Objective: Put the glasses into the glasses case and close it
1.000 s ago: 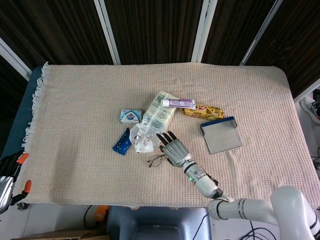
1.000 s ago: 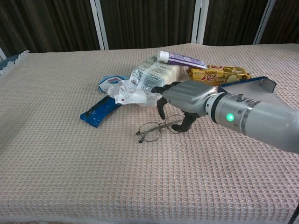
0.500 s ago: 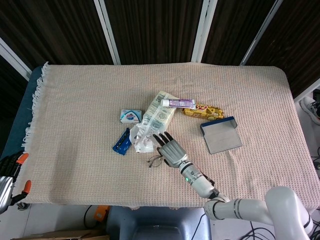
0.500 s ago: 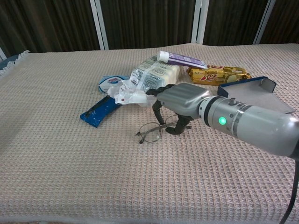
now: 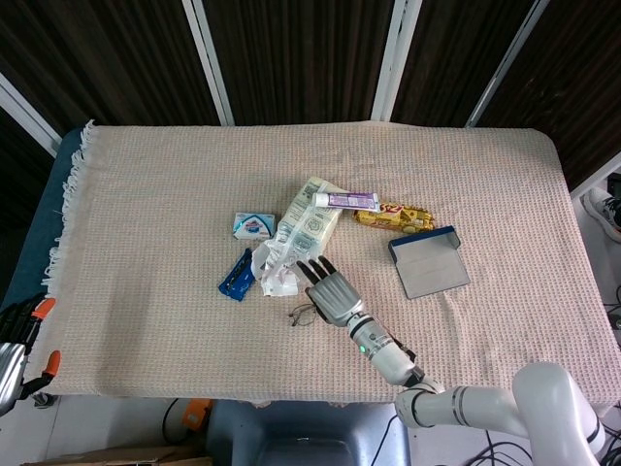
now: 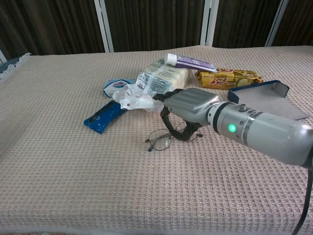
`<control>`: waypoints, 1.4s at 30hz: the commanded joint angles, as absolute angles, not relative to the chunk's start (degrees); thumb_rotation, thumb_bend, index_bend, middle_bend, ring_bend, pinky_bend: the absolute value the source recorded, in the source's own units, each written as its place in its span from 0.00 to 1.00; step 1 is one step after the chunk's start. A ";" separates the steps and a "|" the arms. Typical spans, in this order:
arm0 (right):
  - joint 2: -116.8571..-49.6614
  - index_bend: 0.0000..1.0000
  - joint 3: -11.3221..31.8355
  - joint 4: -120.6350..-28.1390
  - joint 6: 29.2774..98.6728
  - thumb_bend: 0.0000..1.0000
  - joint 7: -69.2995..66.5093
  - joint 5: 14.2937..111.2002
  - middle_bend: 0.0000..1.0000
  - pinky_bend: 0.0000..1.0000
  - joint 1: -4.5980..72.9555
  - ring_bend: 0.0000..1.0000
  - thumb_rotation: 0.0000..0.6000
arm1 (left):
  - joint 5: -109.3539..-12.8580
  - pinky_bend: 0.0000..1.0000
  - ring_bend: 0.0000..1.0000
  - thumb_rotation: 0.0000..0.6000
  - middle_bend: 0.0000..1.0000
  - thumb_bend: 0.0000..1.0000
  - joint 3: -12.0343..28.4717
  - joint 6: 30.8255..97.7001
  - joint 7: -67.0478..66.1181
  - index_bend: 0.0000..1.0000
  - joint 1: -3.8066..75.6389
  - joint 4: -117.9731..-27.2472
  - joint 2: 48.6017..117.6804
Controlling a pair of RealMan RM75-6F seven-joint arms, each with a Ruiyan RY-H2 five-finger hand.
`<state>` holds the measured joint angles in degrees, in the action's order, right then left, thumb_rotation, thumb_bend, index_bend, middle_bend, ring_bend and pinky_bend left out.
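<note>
Thin wire-framed glasses (image 6: 159,142) lie on the beige cloth near the front middle, also visible in the head view (image 5: 302,315). My right hand (image 6: 188,108) comes down on their right half, fingers and thumb curled around that lens and pinching the frame; the left lens sticks out free. From the head camera the same hand (image 5: 330,289) covers most of the glasses. The blue glasses case (image 6: 268,97) lies open to the right of the hand, empty, grey lining up (image 5: 430,262). My left hand (image 5: 8,364) shows only partly at the lower left, off the table.
Just behind the hand lies a cluster: crumpled white wrapper (image 6: 137,102), blue packet (image 6: 103,116), white patterned pouch (image 6: 164,78), toothpaste tube (image 6: 190,62), gold snack bar (image 6: 229,76) and a small blue-white packet (image 5: 252,225). The cloth (image 6: 73,186) ends at the table's front edge.
The right hand stayed down at the glasses, and its fingers curled in around the right lens. The glasses turned slightly on the cloth.
</note>
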<state>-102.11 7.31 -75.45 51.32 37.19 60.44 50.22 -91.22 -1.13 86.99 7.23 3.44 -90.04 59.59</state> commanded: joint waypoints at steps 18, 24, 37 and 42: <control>-95.72 0.75 8.54 -81.48 55.22 0.66 34.70 62.03 0.09 0.00 47.98 0.00 1.00 | -91.52 0.08 0.00 1.00 0.00 0.45 -1.23 87.12 6.89 0.00 3.39 -90.03 59.72; -88.13 0.75 7.35 -84.90 58.36 0.65 31.67 64.46 0.09 0.00 44.43 0.00 1.00 | -91.81 0.08 0.00 1.00 0.00 0.45 -1.32 86.97 6.68 0.00 3.52 -90.09 59.79; -84.55 0.75 7.15 -73.98 56.40 0.65 23.27 62.81 0.09 0.00 40.69 0.00 1.00 | -91.60 0.07 0.00 1.00 0.00 0.45 -1.37 85.73 4.89 0.00 4.09 -90.79 60.15; -86.12 0.75 7.24 -66.95 54.25 0.66 19.79 62.98 0.09 0.00 40.29 0.00 1.00 | -91.03 0.08 0.00 1.00 0.00 0.45 -1.18 85.35 4.39 0.00 4.23 -90.86 60.29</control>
